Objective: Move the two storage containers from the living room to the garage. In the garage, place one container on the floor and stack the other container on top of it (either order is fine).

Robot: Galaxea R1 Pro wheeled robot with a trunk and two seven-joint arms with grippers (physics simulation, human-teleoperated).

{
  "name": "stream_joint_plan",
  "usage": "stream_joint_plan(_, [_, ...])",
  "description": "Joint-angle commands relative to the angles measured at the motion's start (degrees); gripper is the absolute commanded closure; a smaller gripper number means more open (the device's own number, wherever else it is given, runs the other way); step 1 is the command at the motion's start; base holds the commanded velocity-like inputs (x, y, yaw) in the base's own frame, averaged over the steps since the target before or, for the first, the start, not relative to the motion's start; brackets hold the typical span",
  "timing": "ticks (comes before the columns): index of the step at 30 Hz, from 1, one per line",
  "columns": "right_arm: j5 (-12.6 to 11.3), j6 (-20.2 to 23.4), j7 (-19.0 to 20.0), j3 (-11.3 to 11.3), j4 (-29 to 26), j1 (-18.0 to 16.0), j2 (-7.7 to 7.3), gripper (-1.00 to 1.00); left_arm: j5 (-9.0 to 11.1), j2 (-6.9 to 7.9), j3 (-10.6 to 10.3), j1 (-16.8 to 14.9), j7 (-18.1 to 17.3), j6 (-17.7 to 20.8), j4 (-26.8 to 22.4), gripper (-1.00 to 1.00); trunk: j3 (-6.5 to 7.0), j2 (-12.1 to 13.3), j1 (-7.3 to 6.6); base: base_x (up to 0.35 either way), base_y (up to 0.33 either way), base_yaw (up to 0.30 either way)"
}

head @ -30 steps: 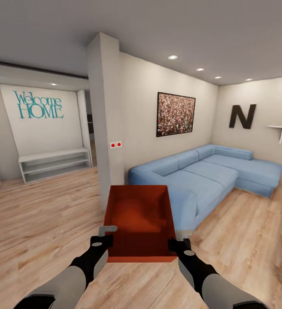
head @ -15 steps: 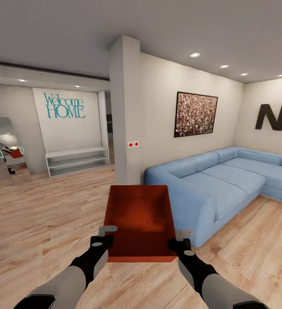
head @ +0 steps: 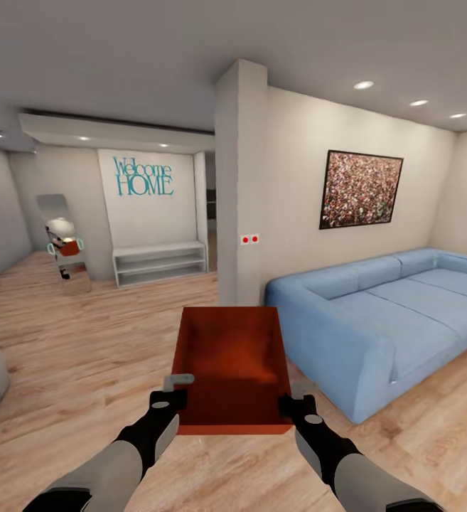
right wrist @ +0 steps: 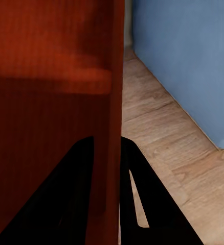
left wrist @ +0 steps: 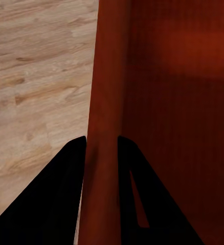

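one orange-red storage container [head: 232, 366] hangs in front of the robot, carried over the light wood-plank floor [head: 84, 370] of the living room. the left gripper [head: 178, 390] is clamped on the container's left wall, one finger on each side of the thin wall, as the left wrist view shows [left wrist: 101, 153]. the right gripper [head: 294, 395] pinches the right wall the same way [right wrist: 108, 153]. the container is lidless and sits level between the two arms. just to its right stands a blue sofa [head: 382, 306]; behind it rises a white pillar [head: 240, 185]. farther off are a framed picture [head: 360, 189] and teal "welcome home" lettering [head: 143, 176].
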Motion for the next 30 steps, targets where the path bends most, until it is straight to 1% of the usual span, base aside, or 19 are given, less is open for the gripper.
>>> stream_joint_plan(1, [0.1, -0.1, -0.4, -0.7, 0.0, 0.0, -0.03, 1.0, -1.1, 0.0, 2.4, -0.1, 0.7, 0.3, -0.2, 1.0, -0.09, -0.1, 0.01, 0.0, 0.0, 0.276])
stream_joint_plan(30, [0.2, -0.1, -0.4, -0.6, -0.1, 0.0, -0.03, 1.0, -1.1, 0.0, 2.3, -0.1, 0.7, 0.3, -0.2, 1.0, -0.09, -0.1, 0.01, 0.0, 0.0, 0.276])
